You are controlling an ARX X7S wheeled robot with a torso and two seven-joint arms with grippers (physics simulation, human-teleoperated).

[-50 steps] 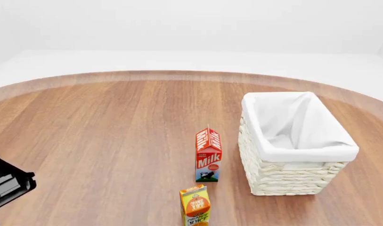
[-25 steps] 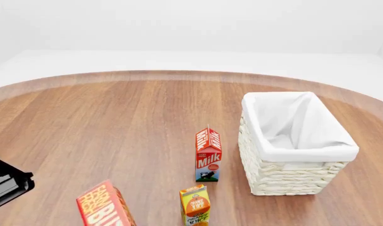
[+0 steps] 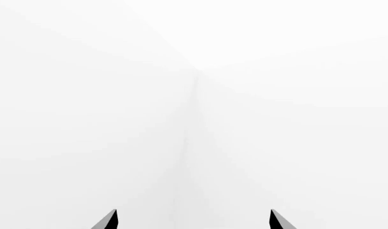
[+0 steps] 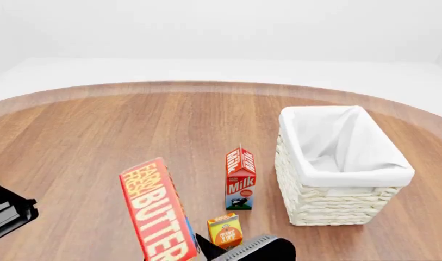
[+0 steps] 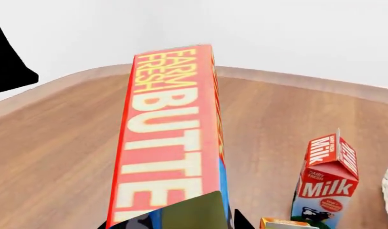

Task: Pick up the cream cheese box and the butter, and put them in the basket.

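Lifted higher than half a second ago, the butter is now carried upright and tilted, clamped at its lower end by the right gripper. Only that end is held, so a swing could twist the long box loose or knock the juice carton and milk carton before the basket is reached. The left gripper is spread, empty. No cream cheese box is seen.

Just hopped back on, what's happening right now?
The right gripper is holding the butter up off the table, to the left of the milk carton and the small juice carton. The basket sits further right; what shows of its white lining is empty. The left gripper is open, facing blank white background. No cream cheese box is in view.
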